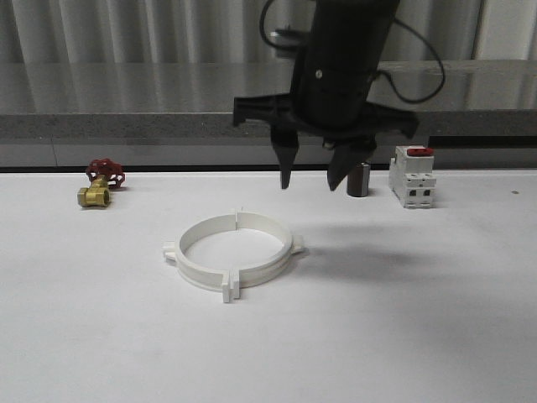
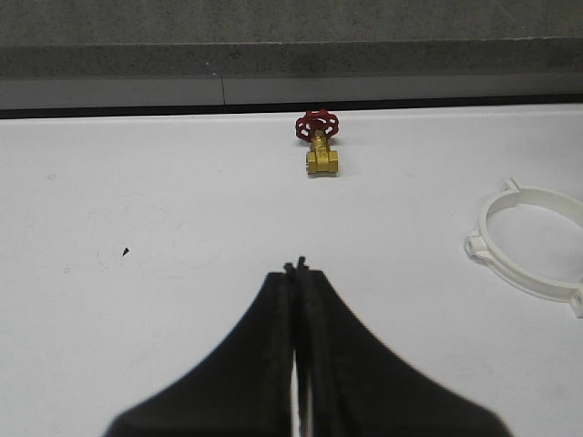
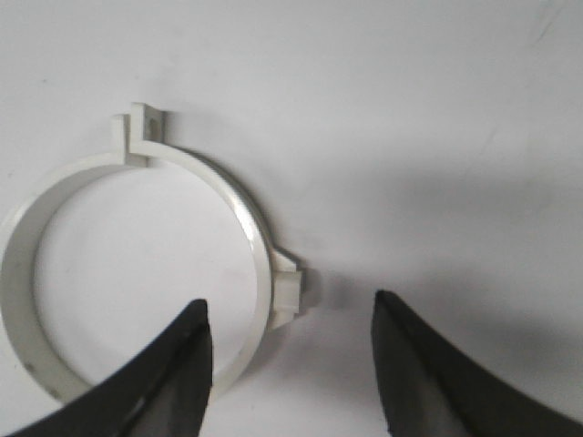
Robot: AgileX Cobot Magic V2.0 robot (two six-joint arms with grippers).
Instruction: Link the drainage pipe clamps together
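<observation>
The two white drainage pipe clamps [image 1: 233, 252] lie on the white table as one closed ring, end tabs meeting at the front and back, small tabs sticking out left and right. My right gripper [image 1: 309, 178] hangs open above and behind the ring's right side, holding nothing. In the right wrist view the drainage pipe clamps [image 3: 255, 232] lie below the open right gripper [image 3: 291, 309], with a side tab between the fingertips' line of sight. My left gripper [image 2: 296, 267] is shut and empty over bare table, with the drainage pipe clamps [image 2: 533, 273] off to one side.
A brass valve with a red handwheel [image 1: 100, 185] sits at the far left. A white breaker with a red top [image 1: 412, 175] and a small dark cylinder [image 1: 359, 180] stand at the back right. A grey ledge [image 1: 126, 126] runs behind the table.
</observation>
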